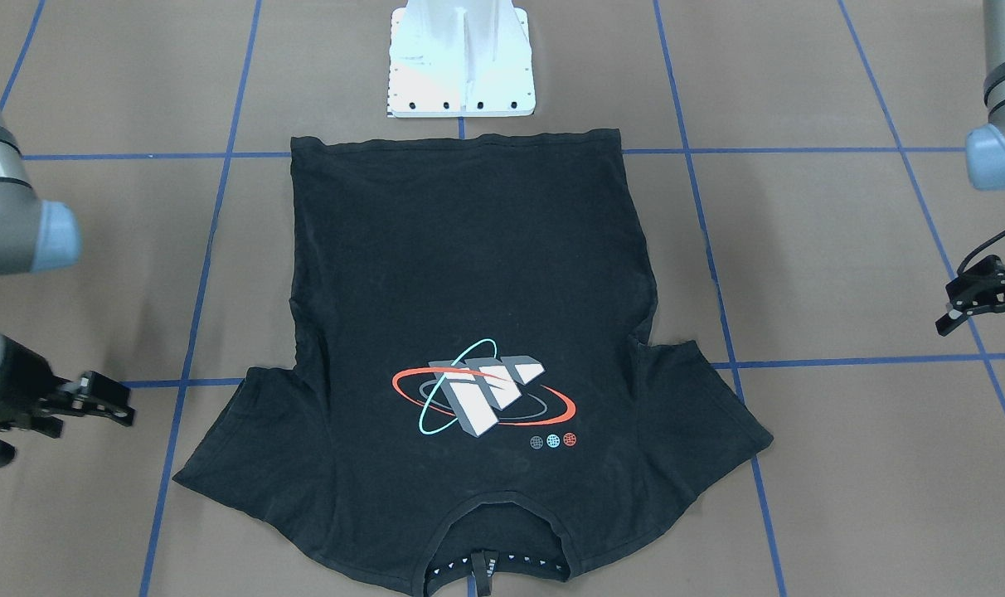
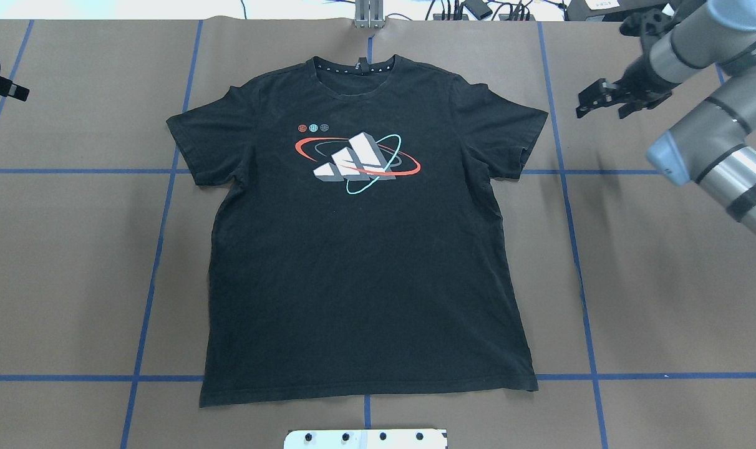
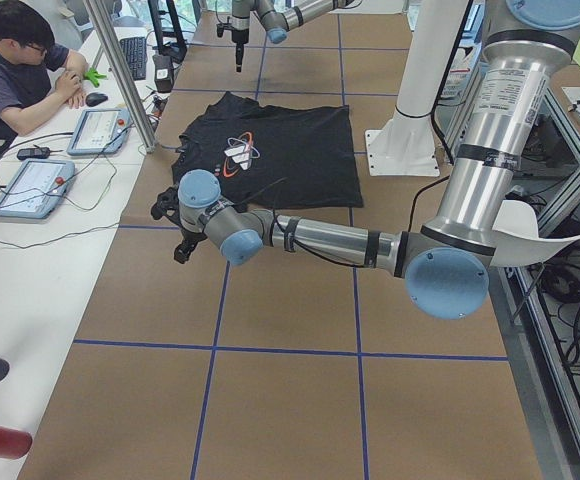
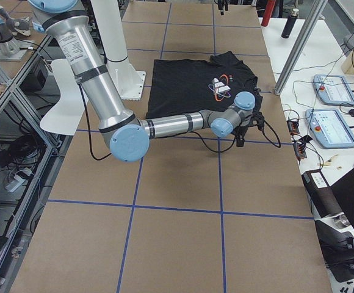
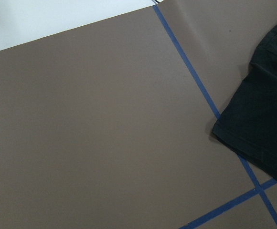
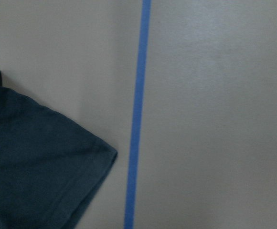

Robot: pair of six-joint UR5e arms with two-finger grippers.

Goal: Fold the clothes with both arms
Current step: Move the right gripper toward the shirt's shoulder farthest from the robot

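Observation:
The black T-shirt (image 2: 365, 249) lies flat and spread out on the brown table, logo print (image 2: 356, 159) facing up. Its collar (image 2: 356, 65) points away from the robot base. My left gripper (image 1: 988, 336) hovers open beside one sleeve (image 5: 262, 124), off the cloth and holding nothing. In the overhead view only a black piece of the left gripper (image 2: 4, 87) shows at the left edge. My right gripper (image 2: 602, 112) hangs open just outside the other sleeve (image 6: 33, 162), also empty. Neither wrist view shows its own fingers.
The white pedestal base (image 1: 461, 58) is bolted just behind the shirt's hem. Blue tape lines (image 2: 577, 249) cross the table. A person (image 3: 20, 70) sits at a side desk with tablets (image 3: 100, 130) beyond the table's far edge.

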